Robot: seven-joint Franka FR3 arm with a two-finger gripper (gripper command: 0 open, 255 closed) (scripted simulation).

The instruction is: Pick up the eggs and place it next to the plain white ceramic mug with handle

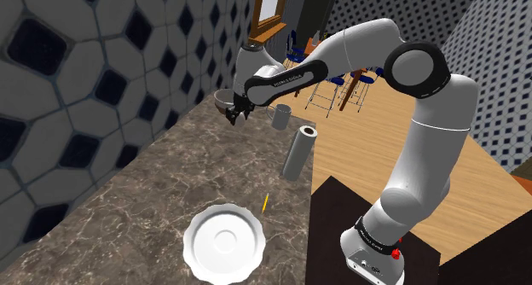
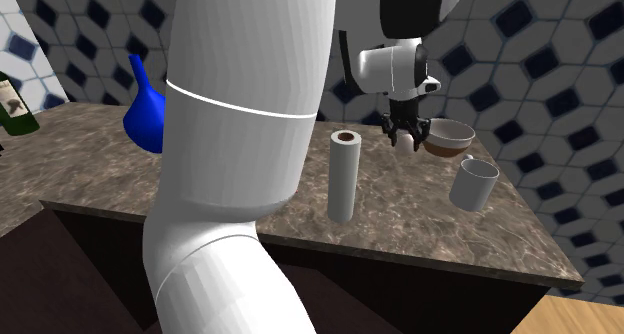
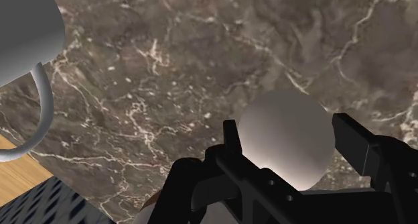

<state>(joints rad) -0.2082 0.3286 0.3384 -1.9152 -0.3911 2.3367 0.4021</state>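
Desk [image 1: 128,198]: brown marble-look slab, white veining, polished.

Egg [image 3: 287,132]: smooth, pale grey-white, rounded, soft sheen. It sits between the fingers of your all-black gripper [image 3: 291,152]. Both fingers press its sides, so the gripper is pinching the egg and is held apart only by it.

Mug [image 3: 23,35]: plain grey-white cylinder w/ thin loop handle, off to one side of the gripper and apart from the egg. Its body is cut off at the frame edge.

In the second exterior view the gripper is over the desk, just beside a shallow brown bowl [image 2: 450,134]. An upright white roll w/ brown core [image 2: 343,177] stands nearby.

A white scalloped plate [image 1: 223,241] lies well apart, near the stand.

You cannot tell whether the egg clears the desk. The arm's big white link [image 2: 240,132] hides much of the desk behind it.
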